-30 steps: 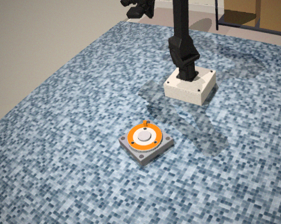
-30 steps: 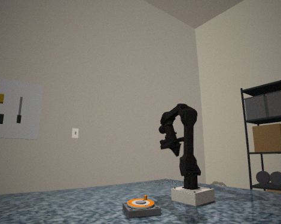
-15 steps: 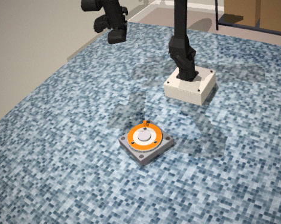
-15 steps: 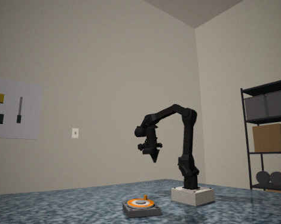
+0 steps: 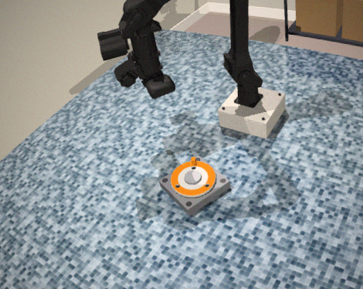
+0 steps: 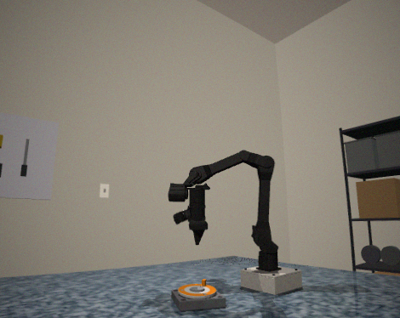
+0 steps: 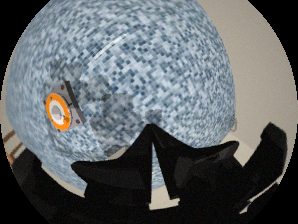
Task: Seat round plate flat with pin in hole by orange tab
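Note:
The round plate [image 5: 192, 192] [image 6: 184, 292] [image 7: 49, 111], orange with a pale inner ring, sits around the grey post [image 5: 192, 177] [image 6: 197, 289] on the square grey base [image 5: 194, 208] [image 6: 201, 304] [image 7: 73, 111]. Its orange tab [image 5: 193, 160] [image 6: 203, 282] stands up at the rim on the far side in the top view, with a dark hole [image 5: 193, 168] just inside it. The pin is not visible, and any slight tilt of the plate is hard to judge. My gripper [image 5: 160, 90] [image 6: 197, 243] [image 7: 150, 127] is shut and empty, pointing down, well above the table and clear of the plate.
The arm's white mounting block [image 5: 242, 122] [image 6: 260, 281] stands behind and to the right of the base in the top view. A shelf rack [image 6: 349, 204] with boxes stands at the right in the exterior view. The arm's shadow falls around the base.

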`<state>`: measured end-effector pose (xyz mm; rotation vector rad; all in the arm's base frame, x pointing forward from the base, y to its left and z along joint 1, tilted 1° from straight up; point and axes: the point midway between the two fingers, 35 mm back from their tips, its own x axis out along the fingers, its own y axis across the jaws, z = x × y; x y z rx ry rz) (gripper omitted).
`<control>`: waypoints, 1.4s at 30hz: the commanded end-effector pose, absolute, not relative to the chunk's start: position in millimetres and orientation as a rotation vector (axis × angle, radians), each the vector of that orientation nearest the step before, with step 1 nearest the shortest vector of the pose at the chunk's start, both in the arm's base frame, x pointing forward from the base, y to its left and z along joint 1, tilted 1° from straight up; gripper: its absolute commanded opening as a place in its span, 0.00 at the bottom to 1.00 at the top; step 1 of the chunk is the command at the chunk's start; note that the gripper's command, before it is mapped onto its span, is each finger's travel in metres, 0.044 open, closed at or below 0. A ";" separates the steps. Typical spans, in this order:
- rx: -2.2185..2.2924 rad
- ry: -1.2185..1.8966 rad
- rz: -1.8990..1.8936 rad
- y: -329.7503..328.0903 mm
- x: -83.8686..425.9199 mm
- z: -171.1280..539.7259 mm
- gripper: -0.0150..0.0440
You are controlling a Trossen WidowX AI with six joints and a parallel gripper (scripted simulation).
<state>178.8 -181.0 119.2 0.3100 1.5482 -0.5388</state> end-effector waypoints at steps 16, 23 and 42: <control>-0.014 1.537 0.039 -4.6 258.0 80.0 0.25; -0.014 1.538 0.039 -1.6 258.2 73.0 0.25; -0.015 1.538 0.039 -6.8 260.5 31.8 0.25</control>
